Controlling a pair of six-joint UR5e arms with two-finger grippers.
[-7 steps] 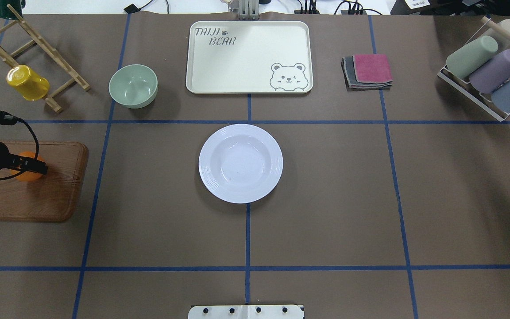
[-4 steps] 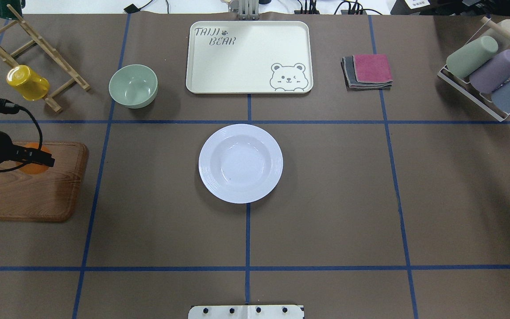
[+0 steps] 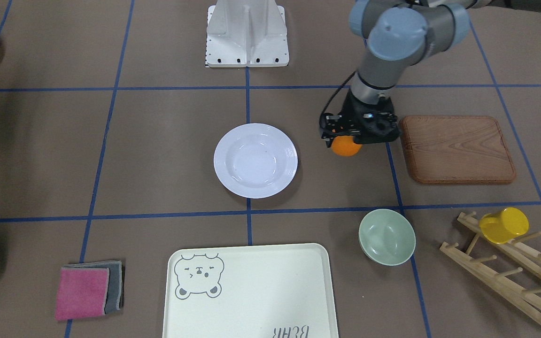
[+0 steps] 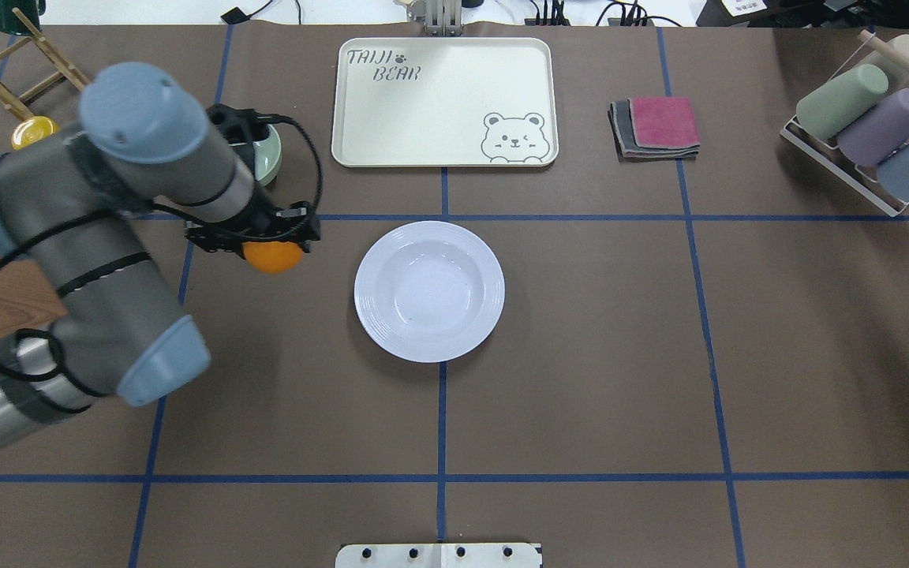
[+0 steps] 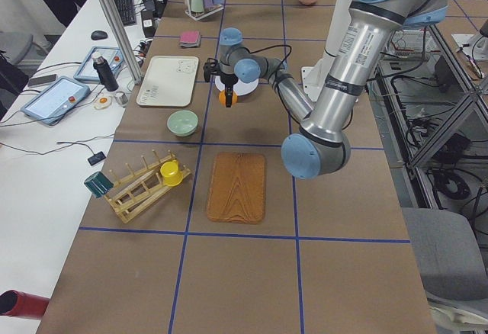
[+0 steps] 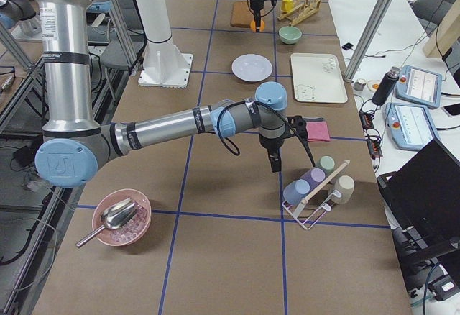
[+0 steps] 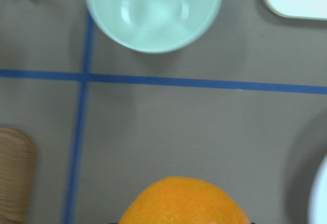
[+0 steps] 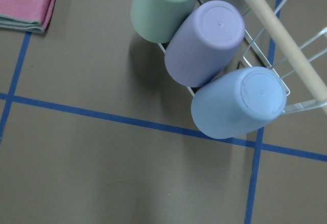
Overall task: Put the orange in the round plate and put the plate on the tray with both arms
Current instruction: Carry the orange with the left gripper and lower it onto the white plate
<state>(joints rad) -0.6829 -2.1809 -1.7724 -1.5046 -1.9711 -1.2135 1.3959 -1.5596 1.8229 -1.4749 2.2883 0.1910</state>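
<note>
The orange [image 4: 271, 258] hangs above the table, with my left gripper [image 4: 265, 243] shut on it. It is just left of the round plate [image 4: 428, 291] in the overhead view, clear of the rim. The front-facing view shows the orange [image 3: 345, 146] under the gripper [image 3: 352, 136], between the plate [image 3: 255, 160] and the wooden board [image 3: 456, 149]. The white plate is empty. The cream bear tray [image 4: 444, 101] lies empty beyond the plate. My right gripper [image 6: 277, 164] shows only in the exterior right view, near the cup rack; I cannot tell whether it is open or shut.
A pale green bowl [image 3: 387, 236] stands close behind the left gripper. A wooden peg rack holding a yellow cup [image 3: 504, 225] is at the far left. Folded cloths [image 4: 656, 126] and a wire rack of cups [image 4: 869, 126] lie at the right.
My left arm has lifted the orange off the wooden board and carried it right, to beside the plate. The plate and tray have not moved.
</note>
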